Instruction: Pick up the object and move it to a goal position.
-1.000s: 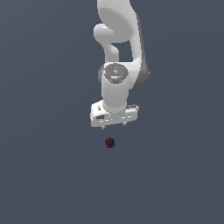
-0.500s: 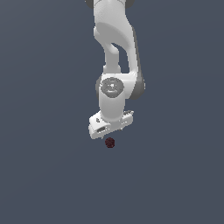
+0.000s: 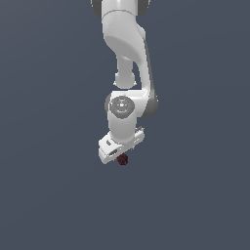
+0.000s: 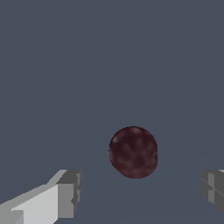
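The object is a tiny dark red speckled ball on the flat grey floor. In the exterior view my white gripper is down right over it, and the hand covers the ball's upper part. In the wrist view the ball lies in the gap between my two grey fingertips, a little beyond their ends. The fingers stand wide apart and do not touch the ball. My gripper is open and empty.
The grey floor runs flat and uniform all around. The white arm rises above the hand to the top of the exterior view. Nothing else shows.
The arm has come down and the hand has tilted. The gripper, well above the ball a second ago, now reaches it. The ball has not moved.
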`<state>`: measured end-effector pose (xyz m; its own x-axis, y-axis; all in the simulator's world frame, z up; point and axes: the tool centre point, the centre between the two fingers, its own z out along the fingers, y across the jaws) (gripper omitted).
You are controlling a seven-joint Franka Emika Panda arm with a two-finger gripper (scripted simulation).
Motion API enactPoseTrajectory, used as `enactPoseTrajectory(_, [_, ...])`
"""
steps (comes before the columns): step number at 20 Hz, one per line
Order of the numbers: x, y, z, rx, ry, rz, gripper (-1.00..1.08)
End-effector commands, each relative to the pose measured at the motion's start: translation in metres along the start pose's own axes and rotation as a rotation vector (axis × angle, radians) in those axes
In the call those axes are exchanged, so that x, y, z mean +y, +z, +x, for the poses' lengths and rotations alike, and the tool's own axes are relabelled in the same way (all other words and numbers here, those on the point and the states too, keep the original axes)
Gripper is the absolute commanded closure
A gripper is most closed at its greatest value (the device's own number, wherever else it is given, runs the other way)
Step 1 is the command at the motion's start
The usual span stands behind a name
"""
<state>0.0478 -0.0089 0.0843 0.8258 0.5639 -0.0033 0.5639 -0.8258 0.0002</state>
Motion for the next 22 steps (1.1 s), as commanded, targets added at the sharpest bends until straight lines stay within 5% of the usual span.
enactPoseTrajectory(1, [0.002,0.003,0.001,0.002,-0.024,0.000,-0.92])
enactPoseTrajectory(22, [0.002,0.055,0.001,0.003,-0.040,0.000,-0.92])
